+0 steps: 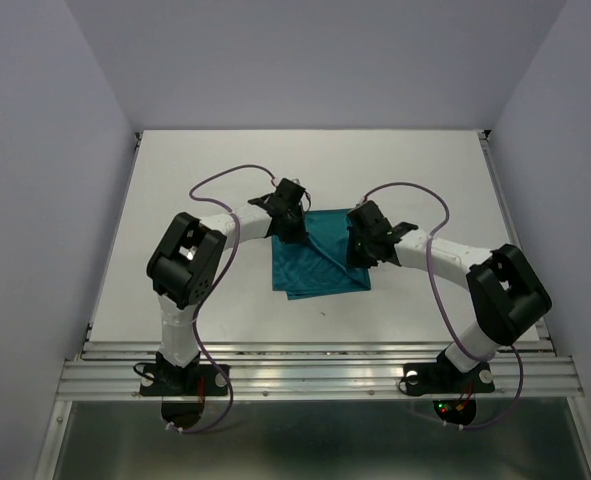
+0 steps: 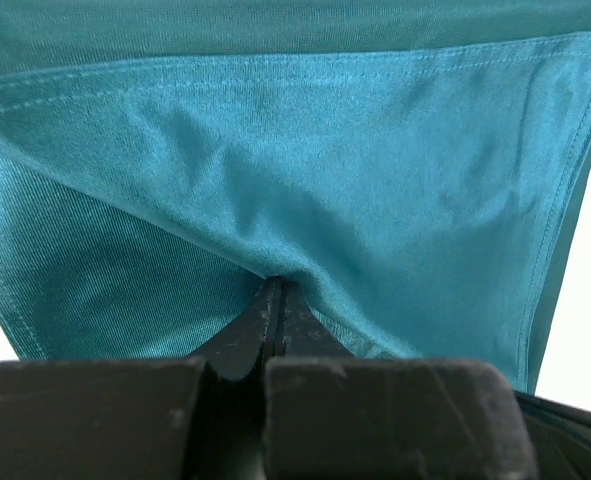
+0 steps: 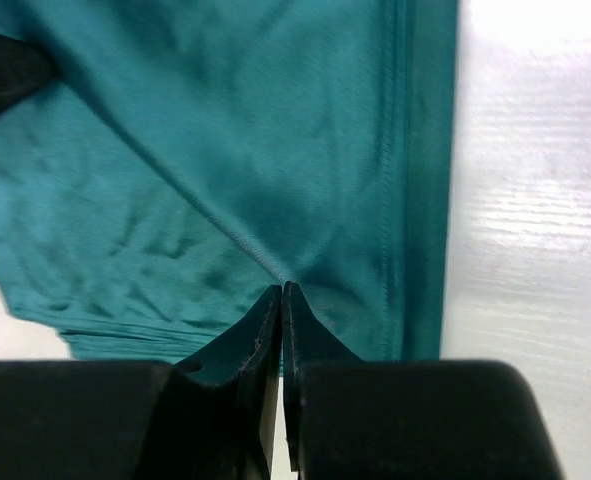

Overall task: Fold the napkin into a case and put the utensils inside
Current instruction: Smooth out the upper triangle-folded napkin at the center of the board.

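Observation:
The teal napkin lies partly folded in layers at the middle of the white table. My left gripper is at its far left corner, and in the left wrist view it is shut, pinching a raised fold of the napkin. My right gripper is at the napkin's right edge. In the right wrist view it is shut, with a diagonal fold of the napkin at its tips. No utensils are in view, and no narrow case shape shows.
The white table is enclosed by pale walls on the left, right and back. A metal rail runs along the near edge by the arm bases. Bare table shows right of the napkin.

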Robot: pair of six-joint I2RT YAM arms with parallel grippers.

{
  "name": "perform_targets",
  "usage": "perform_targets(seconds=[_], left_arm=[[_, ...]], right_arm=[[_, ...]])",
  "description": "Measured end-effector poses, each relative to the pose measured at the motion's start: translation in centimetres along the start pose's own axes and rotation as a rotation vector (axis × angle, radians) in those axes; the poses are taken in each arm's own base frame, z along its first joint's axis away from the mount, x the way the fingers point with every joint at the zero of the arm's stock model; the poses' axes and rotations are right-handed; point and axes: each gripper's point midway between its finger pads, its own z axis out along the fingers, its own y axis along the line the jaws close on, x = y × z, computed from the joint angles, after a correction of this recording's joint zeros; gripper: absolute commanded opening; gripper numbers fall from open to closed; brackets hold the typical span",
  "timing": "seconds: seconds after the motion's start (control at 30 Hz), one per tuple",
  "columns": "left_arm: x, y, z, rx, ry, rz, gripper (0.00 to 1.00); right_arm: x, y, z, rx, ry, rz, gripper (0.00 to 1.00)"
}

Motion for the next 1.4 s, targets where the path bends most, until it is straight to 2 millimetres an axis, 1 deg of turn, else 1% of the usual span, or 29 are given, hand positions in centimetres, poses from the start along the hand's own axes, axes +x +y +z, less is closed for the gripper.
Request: perform_targets(seconds=[0.13, 0.2, 0.23, 0.3, 0.33, 0.37, 0.47, 0.57, 0.63, 0.73, 0.87, 0.93, 1.0, 1.07, 1.1, 1.2, 1.23, 1.4], left_arm=[[-0.1, 0.0, 0.0, 0.001, -0.006, 0.000, 0.00], [-0.2, 0.0, 0.0, 0.000, -0.007, 0.000, 0.00], [-0.2, 0.0, 0.0, 0.000, -0.007, 0.000, 0.00], [-0.2, -0.1, 0.0, 0.001, -0.008, 0.000, 0.00], [-0.2, -0.1, 0.0, 0.002, -0.009, 0.000, 0.00], [-0.3, -0.1, 0.0, 0.002, -0.010, 0.001, 0.00], [-0.4, -0.2, 0.0, 0.004, -0.012, 0.001, 0.00], [-0.5, -0.3, -0.1, 0.007, -0.015, 0.005, 0.00], [-0.5, -0.3, -0.1, 0.007, -0.014, 0.009, 0.00], [-0.5, -0.3, -0.1, 0.009, -0.014, 0.012, 0.00], [-0.5, -0.4, -0.1, 0.011, -0.012, 0.012, 0.00], [-0.4, -0.4, -0.1, 0.013, -0.010, 0.012, 0.00], [-0.4, -0.5, -0.1, 0.019, -0.007, 0.012, 0.00], [-0.4, -0.7, -0.1, 0.026, -0.006, 0.012, 0.00], [-0.4, -0.7, -0.1, 0.030, -0.006, 0.012, 0.00], [-0.5, -0.8, -0.1, 0.034, -0.009, 0.013, 0.00], [-0.5, -0.8, -0.1, 0.035, -0.011, 0.013, 0.00], [-0.6, -0.7, 0.0, 0.025, -0.018, 0.022, 0.00]], right_arm=[[-1.7, 1.6, -0.8, -0.041, -0.039, -0.003, 0.09], [-3.0, 2.9, -1.0, -0.073, -0.069, -0.004, 0.10], [-3.2, 3.0, -1.0, -0.078, -0.072, -0.004, 0.09], [-3.8, 3.7, -0.2, -0.085, -0.087, -0.004, 0.09], [-3.8, 3.6, 0.2, -0.079, -0.085, -0.005, 0.09], [-3.6, 3.5, 1.2, -0.067, -0.074, -0.007, 0.09], [-2.1, 2.6, 3.7, -0.024, -0.020, -0.016, 0.09], [-2.9, 3.2, 4.0, -0.042, -0.044, -0.017, 0.09], [-2.6, 3.0, 4.0, -0.036, -0.035, -0.023, 0.09], [-2.8, 3.0, 3.4, -0.036, -0.042, -0.029, 0.09], [-4.1, 3.6, 1.0, -0.070, -0.097, -0.022, 0.09], [-4.4, 3.6, -0.3, -0.086, -0.123, -0.014, 0.10], [-4.1, 3.2, -0.9, -0.089, -0.132, -0.006, 0.10], [-2.8, 2.1, -0.7, -0.065, -0.113, 0.003, 0.10], [-2.1, 1.5, -0.3, -0.050, -0.097, 0.006, 0.10], [1.0, -1.2, 0.7, 0.025, -0.032, 0.009, 0.09], [1.6, -1.8, 0.9, 0.042, -0.021, 0.015, 0.09], [1.2, -2.5, 0.6, 0.076, -0.042, 0.012, 0.10]])
